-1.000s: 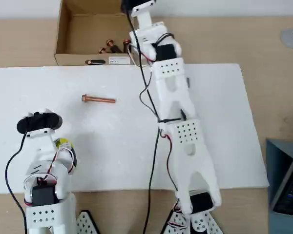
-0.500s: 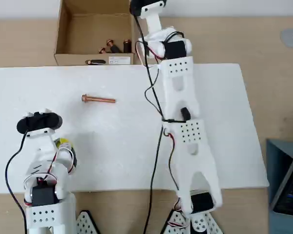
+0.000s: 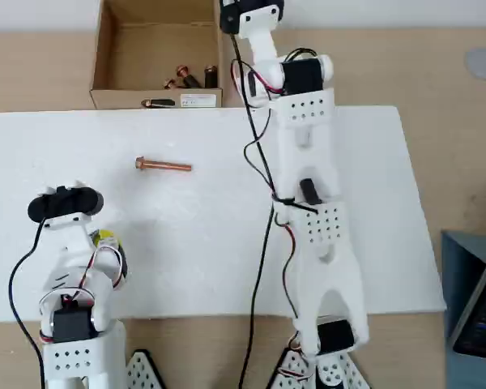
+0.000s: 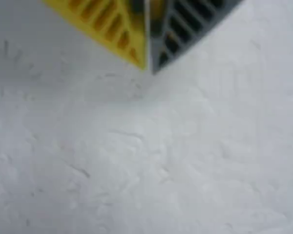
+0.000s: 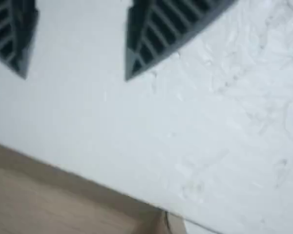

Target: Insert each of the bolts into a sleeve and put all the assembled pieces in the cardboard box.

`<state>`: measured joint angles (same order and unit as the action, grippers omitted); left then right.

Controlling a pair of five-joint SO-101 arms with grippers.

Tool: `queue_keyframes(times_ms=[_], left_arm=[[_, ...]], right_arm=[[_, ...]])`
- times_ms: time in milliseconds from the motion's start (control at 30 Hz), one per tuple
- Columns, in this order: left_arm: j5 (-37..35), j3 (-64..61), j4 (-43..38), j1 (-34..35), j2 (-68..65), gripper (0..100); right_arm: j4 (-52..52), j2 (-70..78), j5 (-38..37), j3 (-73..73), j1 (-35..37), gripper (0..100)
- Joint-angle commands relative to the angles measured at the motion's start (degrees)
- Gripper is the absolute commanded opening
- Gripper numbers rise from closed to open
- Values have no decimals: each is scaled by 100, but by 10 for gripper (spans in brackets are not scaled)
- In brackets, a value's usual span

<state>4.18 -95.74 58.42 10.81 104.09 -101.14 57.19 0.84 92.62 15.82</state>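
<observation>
Currently the left arm (image 3: pixel 73 267) sits folded at the near left corner of the white mat (image 3: pixel 186 259). The left gripper (image 4: pixel 147 66) points down at the mat, closed tip to tip with nothing held. The bolt (image 3: pixel 164 165) lies loose on the mat, ahead of that arm and a little toward the middle, well apart from it. Its long axis runs crosswise to the arm's reach, with the head at the left end and the shank trailing right. The cardboard box (image 3: pixel 100 57) stands past the mat's far edge, beyond the bolt. Several assembled pieces (image 3: pixel 190 77) are bunched at its near right corner. One more lies along the front wall, and I cannot tell whether it is inside or outside. The right arm (image 3: pixel 308 162) is stretched long across the mat toward the far side. The right gripper (image 5: pixel 75 75) is over the mat, short of its far edge, spread wide and empty. Judgement: the left gripper is the nearer of the two to the bolt. A pickup from that side would meet the shank broadside, so the jaws would need to open and straddle it across its length. The right gripper would have to come back toward the near left to reach it.
</observation>
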Motion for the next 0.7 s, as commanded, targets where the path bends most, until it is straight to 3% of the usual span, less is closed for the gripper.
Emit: queue_keyframes(times_ms=[0,333,667], left_arm=[[-97,44,-79,70,40,1],[-97,44,-79,70,40,1],[-97,44,-79,70,40,1]], right_arm=[[-132,-681,-53,268,-198,152],[-141,-2079,-35,-1095,-233,152],[-132,-4752,-44,-5262,-321,153]])
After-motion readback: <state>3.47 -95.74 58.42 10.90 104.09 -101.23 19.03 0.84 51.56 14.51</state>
